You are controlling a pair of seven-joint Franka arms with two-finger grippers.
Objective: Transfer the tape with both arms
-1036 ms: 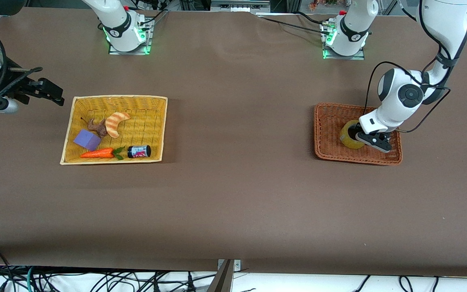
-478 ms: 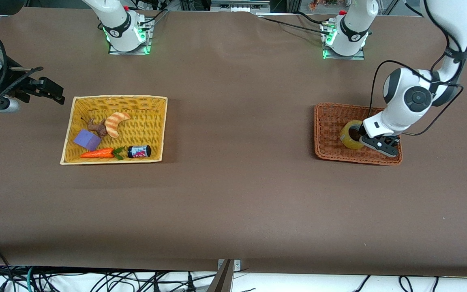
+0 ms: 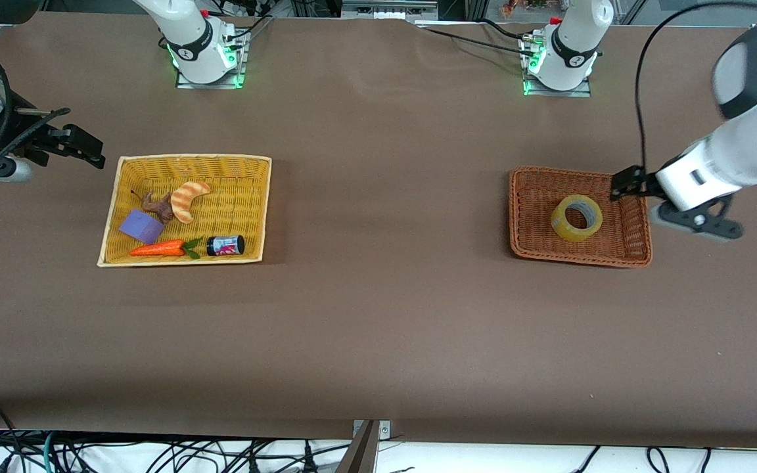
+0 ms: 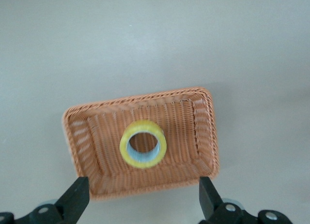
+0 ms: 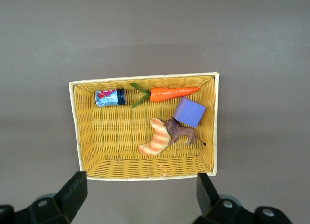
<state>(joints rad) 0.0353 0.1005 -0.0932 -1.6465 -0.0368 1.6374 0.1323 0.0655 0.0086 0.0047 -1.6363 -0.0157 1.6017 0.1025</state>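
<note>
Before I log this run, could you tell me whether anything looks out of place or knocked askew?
Nothing stands out. The tape lies flat in the brown basket, and the yellow basket holds its items tidily. The open left gripper is above the brown basket's edge; the right gripper, also open, waits.

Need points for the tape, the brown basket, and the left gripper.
tape point(image 3: 576, 219), front view, on the yellow wall of the roll beside its hole.
brown basket point(image 3: 524, 211), front view, on bare woven floor beside the tape.
left gripper point(image 4: 143, 197), left wrist view, midway between its open fingertips.
</note>
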